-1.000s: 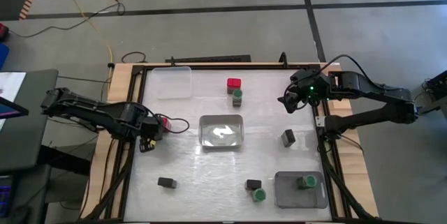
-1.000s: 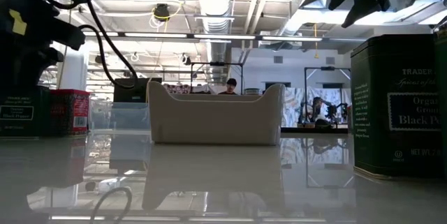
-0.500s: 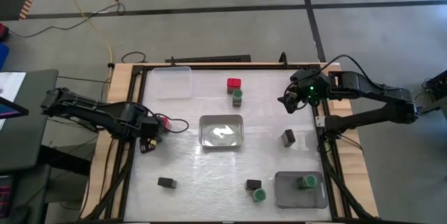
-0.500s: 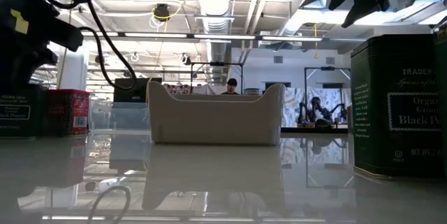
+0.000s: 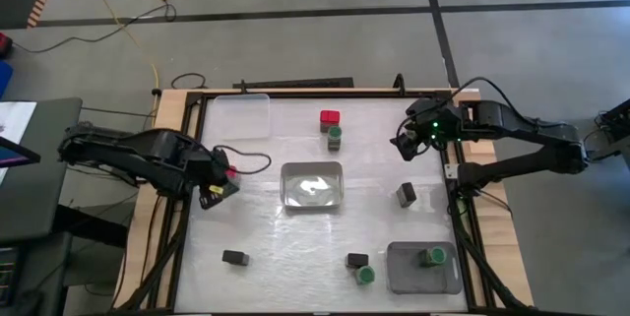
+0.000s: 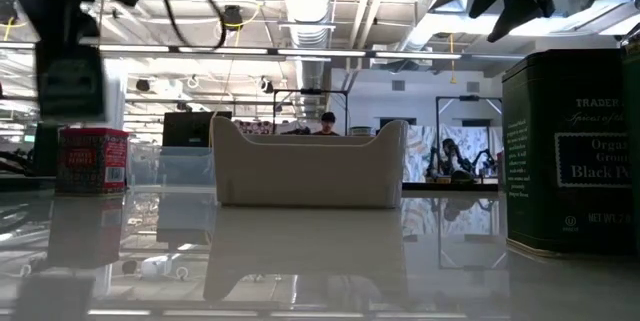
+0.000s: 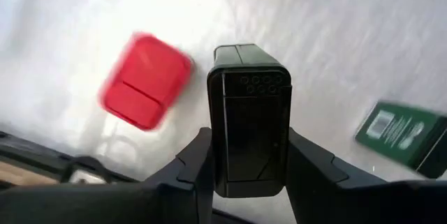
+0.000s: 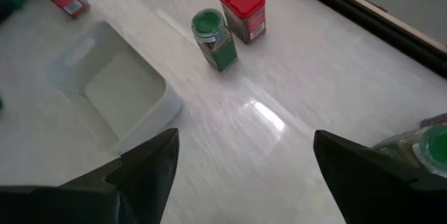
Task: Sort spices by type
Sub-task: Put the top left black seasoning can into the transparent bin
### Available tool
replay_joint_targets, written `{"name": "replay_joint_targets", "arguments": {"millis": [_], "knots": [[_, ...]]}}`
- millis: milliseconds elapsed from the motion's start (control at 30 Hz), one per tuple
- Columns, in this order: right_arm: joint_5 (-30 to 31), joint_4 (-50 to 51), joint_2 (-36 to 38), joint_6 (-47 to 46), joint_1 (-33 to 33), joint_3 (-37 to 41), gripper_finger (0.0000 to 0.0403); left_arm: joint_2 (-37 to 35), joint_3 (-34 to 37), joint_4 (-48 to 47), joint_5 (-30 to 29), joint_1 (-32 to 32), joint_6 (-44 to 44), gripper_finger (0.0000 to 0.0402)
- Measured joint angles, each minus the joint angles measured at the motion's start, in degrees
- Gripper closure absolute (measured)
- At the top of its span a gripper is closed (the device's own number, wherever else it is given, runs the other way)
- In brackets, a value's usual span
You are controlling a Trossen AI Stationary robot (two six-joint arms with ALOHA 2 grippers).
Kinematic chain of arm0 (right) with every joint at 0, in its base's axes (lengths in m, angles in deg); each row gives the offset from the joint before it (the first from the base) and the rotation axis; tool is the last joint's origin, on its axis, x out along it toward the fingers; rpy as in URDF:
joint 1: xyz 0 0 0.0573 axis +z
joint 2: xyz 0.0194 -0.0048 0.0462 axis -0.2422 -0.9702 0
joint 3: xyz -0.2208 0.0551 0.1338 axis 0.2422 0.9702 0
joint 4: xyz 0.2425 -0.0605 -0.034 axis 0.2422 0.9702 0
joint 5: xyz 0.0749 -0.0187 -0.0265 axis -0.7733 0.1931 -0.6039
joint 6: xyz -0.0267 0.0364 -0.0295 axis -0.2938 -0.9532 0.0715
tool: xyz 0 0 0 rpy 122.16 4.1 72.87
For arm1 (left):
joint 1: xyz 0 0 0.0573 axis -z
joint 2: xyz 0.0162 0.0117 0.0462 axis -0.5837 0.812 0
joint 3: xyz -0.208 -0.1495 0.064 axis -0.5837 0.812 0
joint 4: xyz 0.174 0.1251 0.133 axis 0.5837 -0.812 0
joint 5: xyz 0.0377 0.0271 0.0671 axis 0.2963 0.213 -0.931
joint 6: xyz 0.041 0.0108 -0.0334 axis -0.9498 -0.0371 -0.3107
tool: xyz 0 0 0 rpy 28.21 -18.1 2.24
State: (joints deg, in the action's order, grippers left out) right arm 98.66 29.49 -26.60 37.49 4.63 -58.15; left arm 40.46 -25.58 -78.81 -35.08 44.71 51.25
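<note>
While its two dark fingers press the sides of a black boxy spice container, the left tool hangs over the left side of the worktop with the container lifted clear of the surface. Just beside that tool, below it on the worktop, stands a red square-capped spice, and a little farther off stands another black spice. Beyond these, toward the middle of the worktop, sits the grey tray, and past it a red-capped spice with a green round-capped spice touching or nearly touching it. The right tool hovers high over the far right part of the worktop, its fingers spread wide apart on nothing. Nearest to it is a black container; farther along that side a second grey tray holds one green-capped spice.
</note>
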Motion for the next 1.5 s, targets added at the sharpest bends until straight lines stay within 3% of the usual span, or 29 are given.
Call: {"name": "replay_joint_targets", "arguments": {"millis": [167,300,667,933,1300,1500], "knots": [[0.0,0.6,-2.8,3.9,-0.2,0.0,0.0046,0.0,-6.7,-0.6,-6.4,-3.0,-3.2,0.0277],[0.0,0.6,-5.0,5.4,-0.2,0.0,0.0046,1.6,-10.0,-0.5,-8.4,-10.0,-9.6,0.0277],[0.0,0.2,-7.1,-0.5,0.0,0.0,0.0046,14.5,-16.7,0.6,-4.7,-35.5,-45.5,0.0273],[0.0,-0.1,-7.0,-6.5,0.0,0.0,0.0046,24.2,-18.6,9.6,-1.5,-50.0,-65.5,0.0267],[0.0,-0.1,-7.0,-11.7,0.0,0.0,0.0046,39.9,-24.5,11.4,-1.3,-57.8,-80.2,0.0268],[0.0,-0.1,-7.0,-13.0,0.0,0.0,0.0046,45.0,-25.2,12.9,0.3,-60.2,-85.1,0.0268]]}}
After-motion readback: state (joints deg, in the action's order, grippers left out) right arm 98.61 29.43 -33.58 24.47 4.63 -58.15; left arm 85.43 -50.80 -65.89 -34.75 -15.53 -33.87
